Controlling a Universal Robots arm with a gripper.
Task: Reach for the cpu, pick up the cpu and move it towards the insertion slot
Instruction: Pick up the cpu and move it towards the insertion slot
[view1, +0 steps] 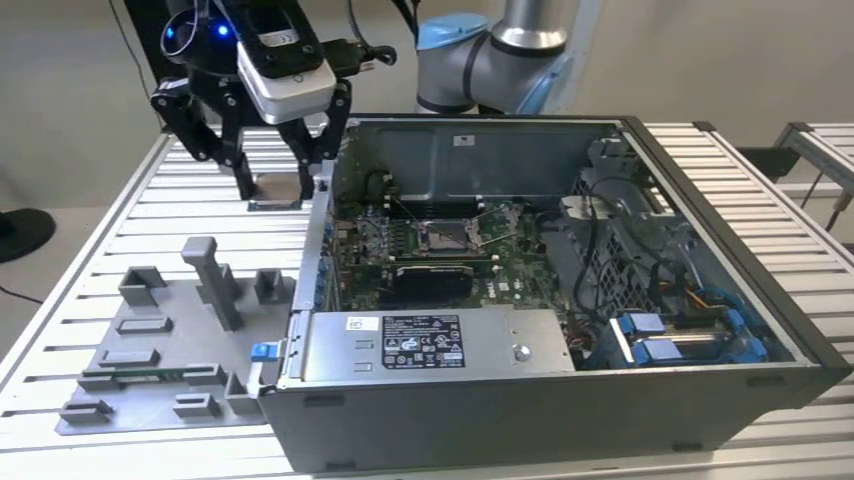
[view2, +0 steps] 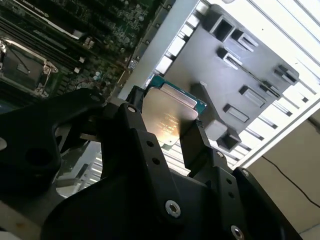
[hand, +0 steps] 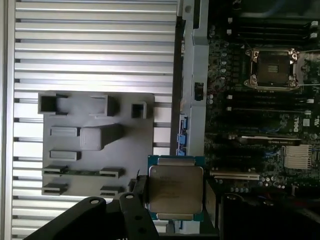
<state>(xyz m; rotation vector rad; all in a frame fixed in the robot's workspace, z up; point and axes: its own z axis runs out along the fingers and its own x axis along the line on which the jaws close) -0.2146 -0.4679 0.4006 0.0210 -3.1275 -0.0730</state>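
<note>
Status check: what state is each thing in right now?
gripper: shut on the cpu, above the table
cpu: held off the table, outside the computer case
insertion slot: empty, dark centre showing
computer case: side open, motherboard exposed
tray: flat on the table

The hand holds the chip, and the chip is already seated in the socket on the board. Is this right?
No. The hand holds the chip outside the case, and the socket is empty, as the exterior view shows.

The cpu (hand: 175, 195), silvery top with green rim, hangs level in the hand (view1: 276, 187); the metal-framed insertion slot (hand: 272, 68) lies well apart.
</note>
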